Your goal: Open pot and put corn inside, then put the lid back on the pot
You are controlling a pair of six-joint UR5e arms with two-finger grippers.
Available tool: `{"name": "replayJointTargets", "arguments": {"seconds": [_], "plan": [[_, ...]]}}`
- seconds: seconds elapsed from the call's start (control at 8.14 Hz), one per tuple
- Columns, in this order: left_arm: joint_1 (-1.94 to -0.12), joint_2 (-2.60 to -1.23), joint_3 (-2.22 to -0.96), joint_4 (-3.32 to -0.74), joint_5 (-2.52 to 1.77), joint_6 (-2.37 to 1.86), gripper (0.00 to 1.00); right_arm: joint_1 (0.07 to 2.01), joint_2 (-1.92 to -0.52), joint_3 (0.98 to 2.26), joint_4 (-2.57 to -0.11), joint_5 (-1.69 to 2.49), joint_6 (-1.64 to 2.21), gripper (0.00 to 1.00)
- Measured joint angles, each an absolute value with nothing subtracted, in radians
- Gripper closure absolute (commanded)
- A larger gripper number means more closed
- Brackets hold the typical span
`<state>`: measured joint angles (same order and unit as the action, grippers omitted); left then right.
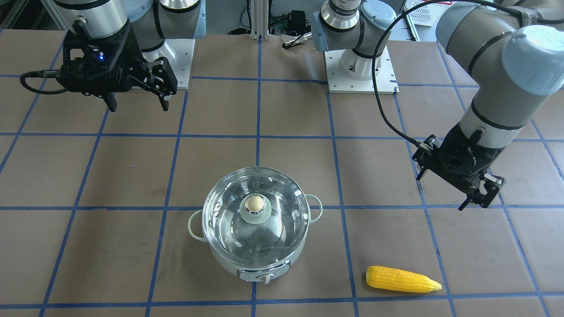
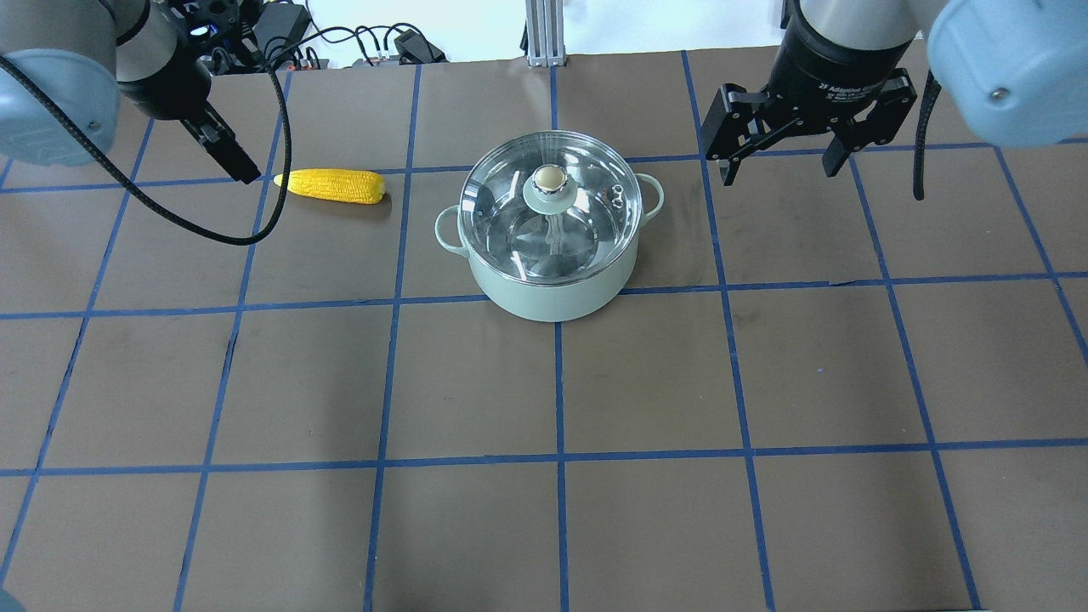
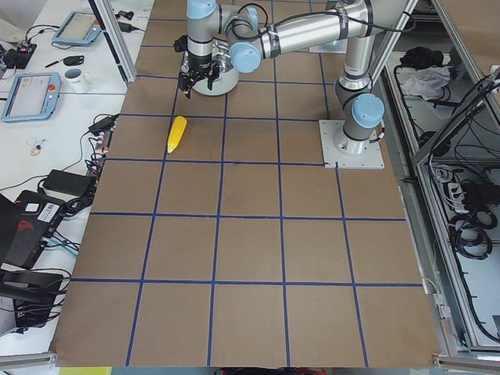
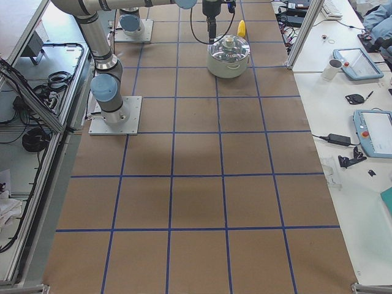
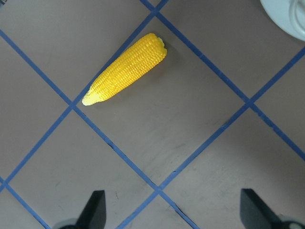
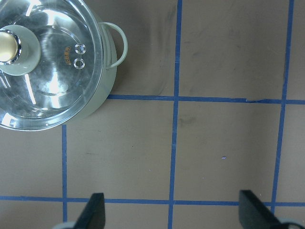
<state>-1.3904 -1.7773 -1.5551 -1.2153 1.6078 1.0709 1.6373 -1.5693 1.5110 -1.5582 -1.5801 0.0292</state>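
Your pot (image 2: 544, 297) stands near the middle of the table (image 2: 646, 382), on one of the blue tape lines, and its control knob faces away from the robot. The lid (image 2: 510, 223) is still on it, sitting level on the rim with its gold-capped knob up, so the pot is closed. You will find the corn (image 2: 333, 185) lying flat on the table to the robot's left of the pot and clear of it. Its blunt end is turned toward the pot and its pointed end away. Your left gripper (image 5: 174, 210) hangs in the air near the corn without touching it. In the left wrist view its two fingers are spread wide with nothing between them but bare table, and the cob lies ahead of them. Your right gripper (image 2: 778, 172) hovers on the other side of the pot, apart from it, above the table. Its fingers are also spread wide and hold nothing. In the right wrist view the lid and one loop handle show off to one side of the fingers.
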Motion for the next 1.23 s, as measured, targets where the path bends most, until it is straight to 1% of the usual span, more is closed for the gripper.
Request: {"name": "replayJointTargets", "arguments": {"seconds": [0.74, 1.23], "plan": [[-1.388, -1.972, -1.555, -0.992, 1.517, 1.367, 0.0, 1.638, -1.569, 1.511, -1.558, -1.58, 0.029, 0.0], [-1.378, -2.071, -1.553, -0.874, 1.476, 1.483, 0.0, 1.639, -1.569, 1.512, -1.558, -1.579, 0.029, 0.0]]}}
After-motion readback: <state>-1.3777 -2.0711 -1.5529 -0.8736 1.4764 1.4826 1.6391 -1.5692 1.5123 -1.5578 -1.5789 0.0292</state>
